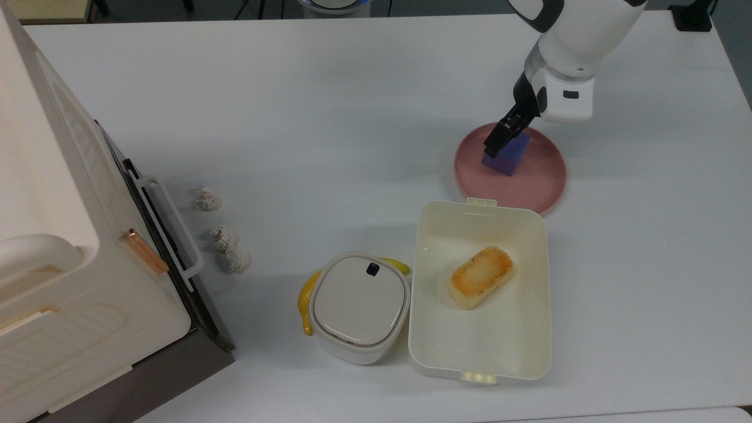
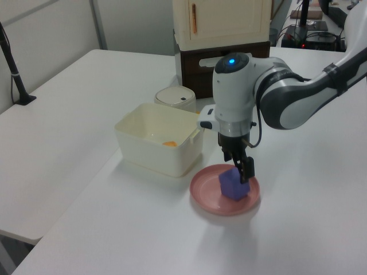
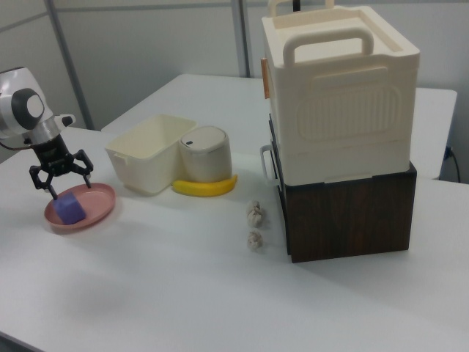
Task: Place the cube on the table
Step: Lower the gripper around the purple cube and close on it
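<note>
You are hovering the claw (image 3: 61, 182), fingers spread apart, just above the blue-purple cube (image 3: 69, 208) sitting on the pink plate (image 3: 99, 208); seemingly ungrasped, it needs clamping, then carrying onto the worktop (image 1: 329, 117).

cube: one (image 1: 506, 156), blue-purple
plate: one (image 1: 537, 188), pink and round
open box: one (image 1: 529, 346), cream, rectangular
bread: one piece (image 1: 480, 277), toasted
pot with lid: one (image 1: 359, 306), round and white
banana: one (image 1: 305, 301), yellow
crumpled white lumps: three (image 1: 227, 238), near the table's (image 1: 329, 117) left edge in the top view
cabinet: one (image 3: 338, 132), cream on a dark base
robot arm: one (image 1: 573, 35)
</note>
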